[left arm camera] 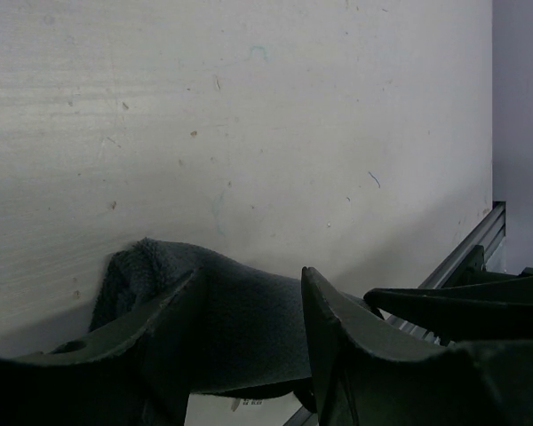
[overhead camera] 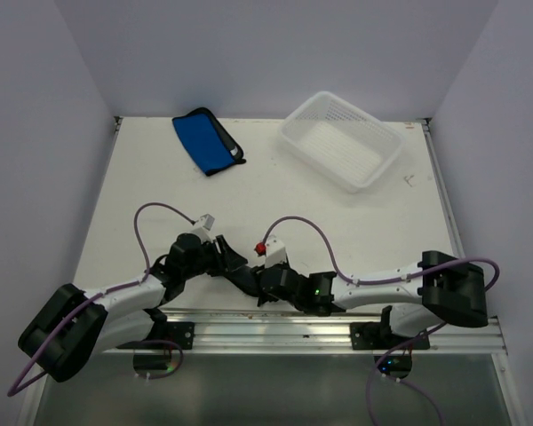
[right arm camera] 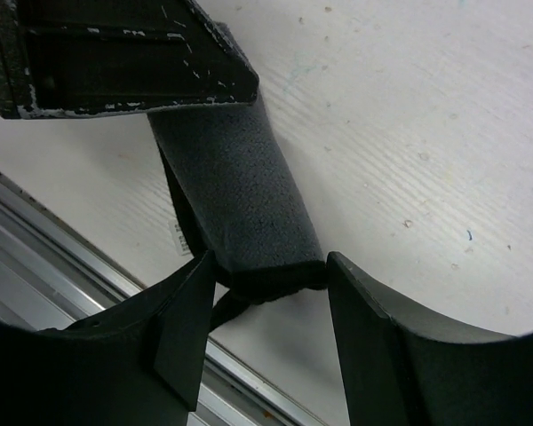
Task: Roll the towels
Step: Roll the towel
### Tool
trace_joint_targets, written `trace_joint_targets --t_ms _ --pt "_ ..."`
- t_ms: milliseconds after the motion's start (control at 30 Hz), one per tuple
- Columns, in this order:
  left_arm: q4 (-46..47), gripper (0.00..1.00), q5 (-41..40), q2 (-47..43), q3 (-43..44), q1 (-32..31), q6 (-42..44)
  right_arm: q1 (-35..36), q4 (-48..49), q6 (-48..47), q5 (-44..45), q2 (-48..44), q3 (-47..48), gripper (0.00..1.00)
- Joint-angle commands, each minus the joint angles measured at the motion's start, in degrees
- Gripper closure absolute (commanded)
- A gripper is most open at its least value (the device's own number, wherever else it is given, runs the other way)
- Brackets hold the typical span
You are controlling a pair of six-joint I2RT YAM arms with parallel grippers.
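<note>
The right end effector [right arm camera: 268, 266] straddles one end of the dark grey-purple soft cloth towel [right arm camera: 240, 195], which is wound into a short, thick roll. Its fingers are closing on either side of the roll's black-edged end, so I read it as not yet gripping that end. The left end effector [left arm camera: 249, 275] sits over the other end of the same roll. Cloth fills the gap between its fingers and bulges out past one of them, but I cannot tell whether it pinches the cloth or merely rests astride it. The dark towel lies on the white desk [overhead camera: 160, 195] at its near edge, just beside the silver aluminium rail [overhead camera: 275, 333].

The step in hand looks like finishing this roll and setting it down. To do it well, both ends should be let go evenly and low, with the loose flap tucked underneath against the desk — soft cloth tends to spring open if the flap is left on top. The fingers should lift straight up rather than drag sideways, which could tug a layer loose or nudge the roll onto the rail.

The bright blue flat cloth towel with black edging [overhead camera: 204, 142] lies well apart at the far side of the desk, near the white perforated plastic basket [overhead camera: 320, 162] — not yet rolled, by the look of it.
</note>
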Motion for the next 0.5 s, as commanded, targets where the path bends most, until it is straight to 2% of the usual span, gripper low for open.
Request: trace_joint_targets --t_ms 0,200,233,300,333,467 --pt "-6.35 0.47 -3.65 1.51 -1.92 0.69 1.39 -1.31 6.34 -0.54 -4.31 2.26 -1.08 0.44" --pt "-6.27 0.47 -3.39 1.60 -1.56 0.61 1.48 -2.02 5.46 -1.50 -6.59 4.11 -0.82 0.61" --pt "-6.27 0.47 -3.48 1.60 -1.48 0.61 1.48 -2.02 5.20 -1.68 -6.34 4.29 -0.73 0.69" --pt "-6.27 0.47 -3.48 1.60 -1.39 0.61 1.48 -1.93 5.28 -2.82 -6.60 4.73 -0.99 0.75" --pt "-6.18 0.47 -3.48 1.68 -1.30 0.61 1.48 -1.84 5.46 -3.08 -6.51 4.81 -1.43 0.81" --pt "-6.97 0.46 -4.00 2.21 0.01 0.61 2.26 1.48 4.24 -5.19 -3.18 6.04 0.14 0.87"
